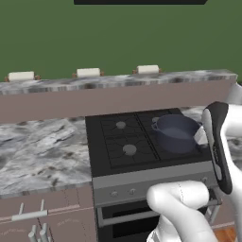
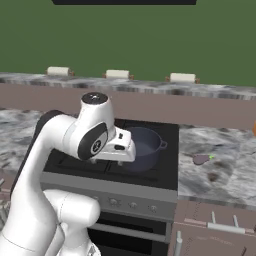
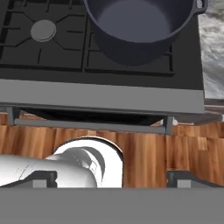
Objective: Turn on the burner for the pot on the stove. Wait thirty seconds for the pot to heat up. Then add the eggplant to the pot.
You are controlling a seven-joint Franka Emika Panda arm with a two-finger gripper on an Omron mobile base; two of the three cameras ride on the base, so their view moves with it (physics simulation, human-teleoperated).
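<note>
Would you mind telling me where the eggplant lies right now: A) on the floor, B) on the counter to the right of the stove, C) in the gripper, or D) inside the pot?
B: the eggplant rests on the marbled counter right of the stove, apart from the pot.

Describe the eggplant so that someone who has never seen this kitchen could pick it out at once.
Start at the black stove set in the marbled grey counter. Right of it, past the dark blue-grey pot, the eggplant lies on the stone: a small, dull purple lump, far smaller than the pot.
</note>
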